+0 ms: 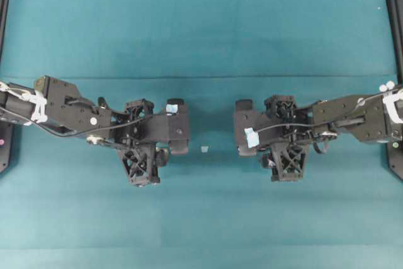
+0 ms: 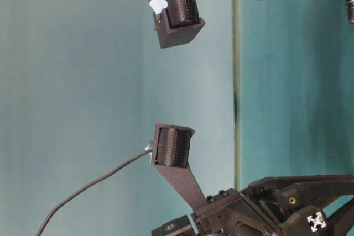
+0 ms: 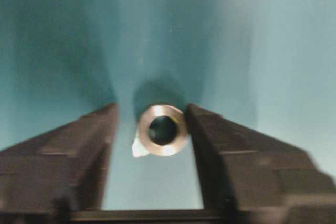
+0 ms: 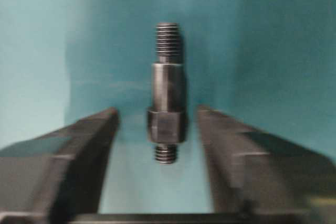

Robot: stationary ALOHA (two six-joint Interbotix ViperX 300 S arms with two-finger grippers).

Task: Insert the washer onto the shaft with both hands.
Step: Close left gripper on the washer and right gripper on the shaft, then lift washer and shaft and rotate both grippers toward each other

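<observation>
Left wrist view shows you the washer [image 3: 163, 130] lying on the teal table [image 3: 252, 51] between the left gripper [image 3: 152, 116] fingers, right one touching or nearly so, left one clear. Right wrist view shows the shaft [image 4: 167, 107] lying between the right gripper [image 4: 157, 115] fingers, gaps both sides, nothing gripped.

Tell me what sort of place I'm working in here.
Likely a lab robot bench: a teal mat on the worktop, black frame rails at its edges, and two small metal parts, a washer and a shaft.
</observation>
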